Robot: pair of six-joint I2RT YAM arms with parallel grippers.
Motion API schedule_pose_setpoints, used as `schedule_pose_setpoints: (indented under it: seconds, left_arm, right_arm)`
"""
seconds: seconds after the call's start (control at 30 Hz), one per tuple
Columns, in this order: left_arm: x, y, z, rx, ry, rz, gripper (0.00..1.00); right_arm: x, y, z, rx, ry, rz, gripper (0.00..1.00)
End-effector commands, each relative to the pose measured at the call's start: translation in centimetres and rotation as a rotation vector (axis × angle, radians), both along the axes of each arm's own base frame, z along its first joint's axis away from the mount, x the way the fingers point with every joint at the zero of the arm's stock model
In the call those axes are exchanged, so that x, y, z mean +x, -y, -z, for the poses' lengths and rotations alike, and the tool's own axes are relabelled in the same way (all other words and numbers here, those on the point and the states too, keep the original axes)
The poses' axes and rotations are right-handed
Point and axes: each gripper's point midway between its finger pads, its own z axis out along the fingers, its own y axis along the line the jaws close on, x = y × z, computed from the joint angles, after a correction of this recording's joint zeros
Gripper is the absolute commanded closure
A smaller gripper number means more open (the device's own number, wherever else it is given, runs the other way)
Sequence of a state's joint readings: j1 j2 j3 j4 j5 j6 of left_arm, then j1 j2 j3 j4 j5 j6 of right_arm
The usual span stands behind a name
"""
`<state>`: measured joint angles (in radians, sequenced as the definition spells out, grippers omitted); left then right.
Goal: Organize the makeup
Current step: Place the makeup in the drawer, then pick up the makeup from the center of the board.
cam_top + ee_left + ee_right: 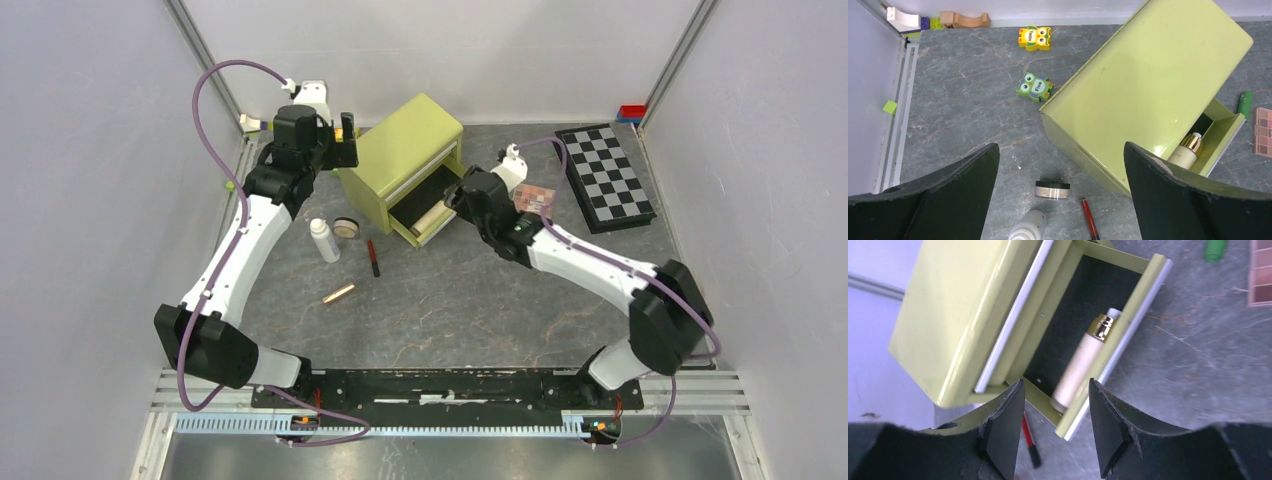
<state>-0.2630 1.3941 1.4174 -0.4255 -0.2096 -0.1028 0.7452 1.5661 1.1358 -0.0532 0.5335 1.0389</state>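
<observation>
- Right wrist view: right end effector (1055, 432) half-open, empty, above the open drawer (1135, 315) of the green box (958, 315), where a cream bottle (1080, 362) lies.
- Left end effector (1060, 147) wide open, empty.
- On the counter (450, 300) beside the box: white bottle (323, 240), compact (346, 228), pencil (373, 257).

A yellow owl block (1034, 37) on the desk (968, 120) carries a short word across its belly, perhaps "Twelve", but it is too small to be sure. The green owl block (1035, 86) near it bears a short word too, which I cannot read.
</observation>
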Motion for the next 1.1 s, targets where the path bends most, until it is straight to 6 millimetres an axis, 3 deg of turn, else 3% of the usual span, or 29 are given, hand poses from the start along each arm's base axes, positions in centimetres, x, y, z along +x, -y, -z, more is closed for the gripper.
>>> schedule_pose_setpoints:
  seconds: [0.0,0.2,0.47,0.73,0.97,1.07]
  left_arm:
    - [-0.4,-1.4,-1.7,-0.027,0.019,-0.089,0.0]
    - [-3.6,-4.0,1.8,0.001,-0.099,-0.228,0.0]
    - [-5.5,-3.9,5.8,-0.023,-0.201,-0.239,0.0]
    - [-6.1,-4.2,11.0,-0.026,-0.328,-0.301,0.0]
    - [-6.8,-4.7,14.3,-0.036,-0.398,-0.352,0.01]
    - [-7.6,-4.9,15.1,-0.041,-0.417,-0.368,0.07]
  right_arm:
    - [-2.9,2.0,-1.0,-0.137,0.04,-0.125,0.44]
    - [-7.1,5.4,0.3,-0.249,0.036,-0.219,0.43]
    - [-11.3,6.2,3.1,-0.254,0.006,-0.362,0.43]
    - [-13.2,7.8,4.1,-0.291,-0.012,-0.395,0.43]
    - [-14.0,8.4,4.7,-0.279,-0.005,-0.397,0.43]
    - [-14.3,8.6,4.7,-0.28,-0.006,-0.399,0.43]
